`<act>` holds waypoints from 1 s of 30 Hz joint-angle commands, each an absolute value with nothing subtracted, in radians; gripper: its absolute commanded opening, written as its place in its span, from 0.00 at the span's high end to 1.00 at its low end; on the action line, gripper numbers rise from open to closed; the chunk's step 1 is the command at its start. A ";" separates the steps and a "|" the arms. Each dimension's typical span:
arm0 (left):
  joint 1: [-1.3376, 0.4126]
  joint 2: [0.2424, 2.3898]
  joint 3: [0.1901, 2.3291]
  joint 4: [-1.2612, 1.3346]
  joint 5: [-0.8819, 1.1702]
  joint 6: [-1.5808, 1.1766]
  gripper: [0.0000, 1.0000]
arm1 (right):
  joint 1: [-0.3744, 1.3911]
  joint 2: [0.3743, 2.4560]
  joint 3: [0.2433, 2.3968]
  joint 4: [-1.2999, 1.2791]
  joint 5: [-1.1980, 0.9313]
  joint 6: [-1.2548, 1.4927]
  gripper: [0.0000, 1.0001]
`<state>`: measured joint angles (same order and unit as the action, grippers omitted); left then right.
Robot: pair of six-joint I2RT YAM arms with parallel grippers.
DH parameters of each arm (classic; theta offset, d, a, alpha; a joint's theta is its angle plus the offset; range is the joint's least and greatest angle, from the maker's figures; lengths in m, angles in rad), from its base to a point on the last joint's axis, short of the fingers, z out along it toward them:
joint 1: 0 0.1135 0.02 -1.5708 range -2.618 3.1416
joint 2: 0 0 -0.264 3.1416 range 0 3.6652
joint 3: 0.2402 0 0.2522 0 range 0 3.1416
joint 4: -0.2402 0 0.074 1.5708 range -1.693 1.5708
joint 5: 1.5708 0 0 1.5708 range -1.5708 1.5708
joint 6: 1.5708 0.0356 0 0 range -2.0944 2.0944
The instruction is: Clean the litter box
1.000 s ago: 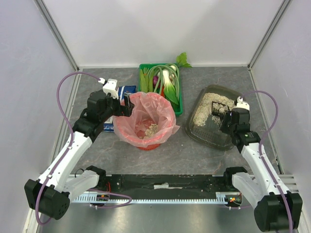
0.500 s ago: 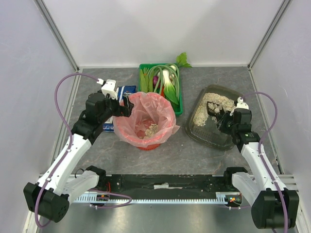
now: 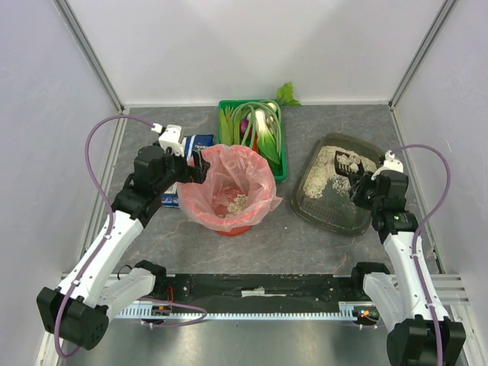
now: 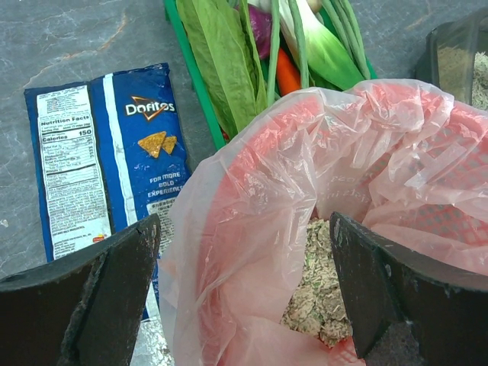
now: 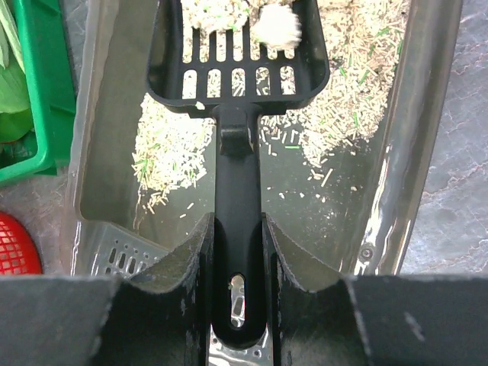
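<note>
Your right gripper (image 5: 238, 284) is clamping the black scoop (image 5: 238, 61) by its handle, holding the loaded head over the litter box (image 5: 427, 114), inside both long walls. The green crate (image 5: 30, 91) is sitting just left of the box. Further left, your left gripper (image 4: 244, 263) is gaping across the pink bag (image 4: 305, 175) rim.

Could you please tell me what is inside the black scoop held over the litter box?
The slotted scoop holds beige litter granules and a whitish clump. Anything buried beneath that litter is hidden.
</note>
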<state>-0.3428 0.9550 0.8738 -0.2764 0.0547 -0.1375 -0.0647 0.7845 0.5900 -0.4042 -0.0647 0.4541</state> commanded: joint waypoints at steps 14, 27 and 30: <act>-0.345 0.904 0.870 -0.221 0.064 -0.135 0.03 | -0.112 0.788 0.650 -0.459 0.002 0.384 1.00; -0.345 0.920 0.867 -0.224 0.064 -0.137 0.03 | -0.110 0.652 0.598 -0.405 -0.080 0.350 1.00; -0.344 0.922 0.867 -0.222 0.066 -0.137 0.03 | -0.109 0.629 0.595 -0.385 -0.113 0.336 1.00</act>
